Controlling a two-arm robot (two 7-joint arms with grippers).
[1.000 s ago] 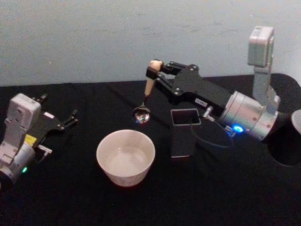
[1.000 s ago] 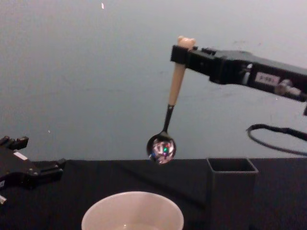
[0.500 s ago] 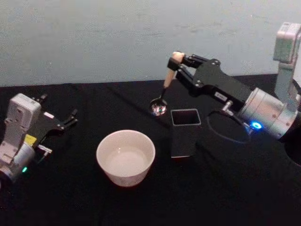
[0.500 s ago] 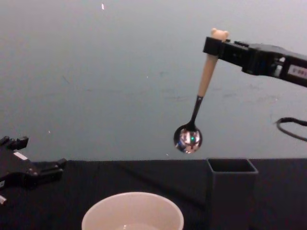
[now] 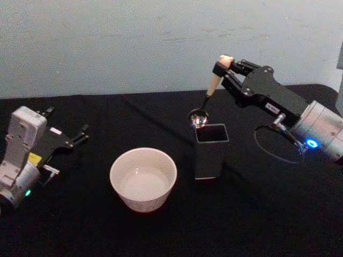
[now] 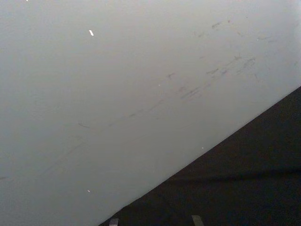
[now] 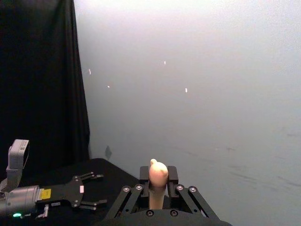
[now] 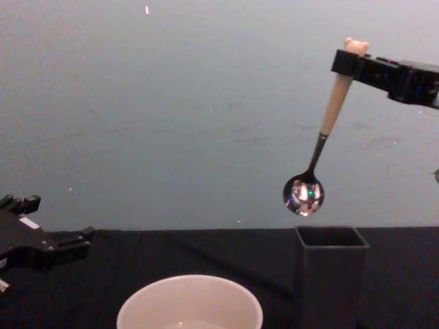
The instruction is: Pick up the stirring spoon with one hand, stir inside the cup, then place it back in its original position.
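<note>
The cup (image 5: 143, 179) is sitting on the surface (image 5: 257, 214), with the holder (image 5: 210, 151) standing just to its right. The spoon (image 8: 334, 103) is hanging bowl-down from the right claw (image 8: 350, 62), just above the holder's left edge. The left claw (image 5: 80, 134) is lying far left, well apart from the cup.

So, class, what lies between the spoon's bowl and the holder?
Nothing: in the chest view the spoon, held by the right gripper, hangs just above the holder, with bare air between. The left gripper sits parked.

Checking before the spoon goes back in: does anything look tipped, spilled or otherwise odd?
Nothing stands out. The cream-white cup and the dark grey square holder stand upright, nothing spilled. The right claw grips the beige bear-topped spoon, hanging slightly tilted, its metal bowl above the holder's rim. The left claw sits parked at left.
</note>
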